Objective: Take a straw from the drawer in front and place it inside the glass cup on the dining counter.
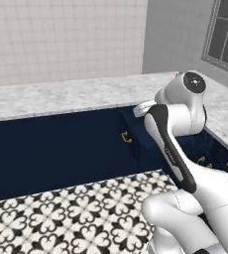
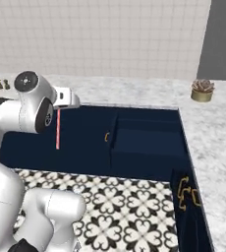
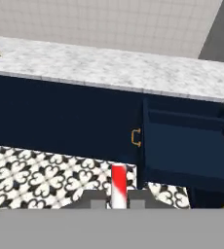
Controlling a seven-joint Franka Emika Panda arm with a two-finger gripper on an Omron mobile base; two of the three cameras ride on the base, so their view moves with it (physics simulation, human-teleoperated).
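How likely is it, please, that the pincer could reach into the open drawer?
Probably yes: the drawer stands pulled out, open on top, with nothing between it and the pincer. The pincer is shut on the straw, though, which would likely enter first.

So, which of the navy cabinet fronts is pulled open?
The drawer beside the corner, with the small brass bar handle on its front. It juts out over the patterned floor; the other fronts sit flush under the marble worktop.
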